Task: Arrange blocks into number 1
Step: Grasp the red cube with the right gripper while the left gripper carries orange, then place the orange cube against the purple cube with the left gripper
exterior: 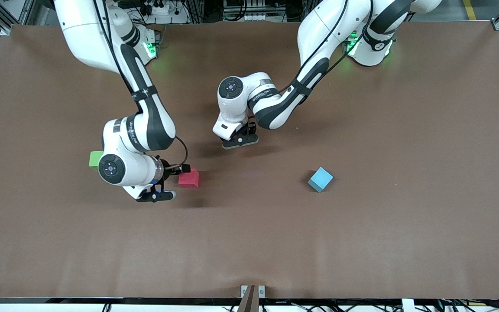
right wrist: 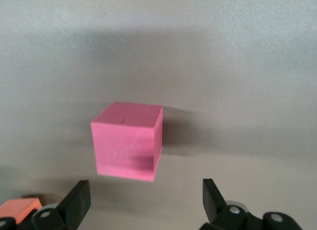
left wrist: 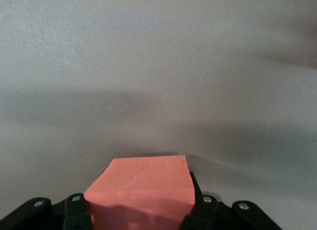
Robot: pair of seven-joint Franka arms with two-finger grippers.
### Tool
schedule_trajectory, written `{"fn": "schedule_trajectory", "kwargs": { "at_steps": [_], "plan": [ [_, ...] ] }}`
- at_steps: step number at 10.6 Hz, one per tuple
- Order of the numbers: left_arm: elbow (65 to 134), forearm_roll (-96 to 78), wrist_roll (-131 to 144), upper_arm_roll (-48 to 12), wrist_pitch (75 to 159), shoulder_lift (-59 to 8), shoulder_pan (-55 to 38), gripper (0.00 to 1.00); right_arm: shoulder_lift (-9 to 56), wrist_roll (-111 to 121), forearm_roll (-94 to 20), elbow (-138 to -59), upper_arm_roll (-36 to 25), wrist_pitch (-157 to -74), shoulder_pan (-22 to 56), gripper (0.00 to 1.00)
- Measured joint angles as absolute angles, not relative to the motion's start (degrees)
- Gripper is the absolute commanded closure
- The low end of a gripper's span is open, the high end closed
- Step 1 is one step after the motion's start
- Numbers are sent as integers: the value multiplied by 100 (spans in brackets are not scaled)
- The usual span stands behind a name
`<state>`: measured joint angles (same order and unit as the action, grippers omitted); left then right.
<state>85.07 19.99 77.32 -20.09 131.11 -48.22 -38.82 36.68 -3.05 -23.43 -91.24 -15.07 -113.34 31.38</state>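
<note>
- Your left gripper [left wrist: 141, 221], over mid-worktop [exterior: 362, 130], is clamped on an orange block [left wrist: 141, 190], hidden under the arm from the front.
- Your right gripper [right wrist: 146, 200] gapes above the pink block [right wrist: 128, 141]; the green block [exterior: 95, 158] is half hidden; the light blue block [exterior: 320, 179] sits apart.

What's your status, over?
Left gripper shut on salmon block, over mid table. Right gripper open, facing pink block. No obstruction seen.

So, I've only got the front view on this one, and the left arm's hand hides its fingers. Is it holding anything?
Observer: Yes. In the left wrist view the left gripper is shut on a salmon block.
Operator: And the right gripper, has it gripped the block beside it?
Observer: No. In the right wrist view the right gripper is open, and the pink block sits on the table ahead of its fingers, untouched.
</note>
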Motion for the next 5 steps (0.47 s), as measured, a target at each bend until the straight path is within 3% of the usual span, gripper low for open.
{"fn": "schedule_trajectory", "kwargs": {
  "at_steps": [2,4,5],
  "plan": [
    [8555,1999,7729,-2010,13065,-4833,-3976,100,3755,-305,-2345,-9087,-1504,-11403,3137,0],
    [8611,1999,7729,-2009,13058,-4850,-4057,48,3798,-306,-2387,-9062,-1485,-11431,3140,0],
    [8623,1999,7729,-2009,13055,-4851,-4062,7,3819,-308,-2488,-9062,-1474,-11448,3148,0]
  ]
}}
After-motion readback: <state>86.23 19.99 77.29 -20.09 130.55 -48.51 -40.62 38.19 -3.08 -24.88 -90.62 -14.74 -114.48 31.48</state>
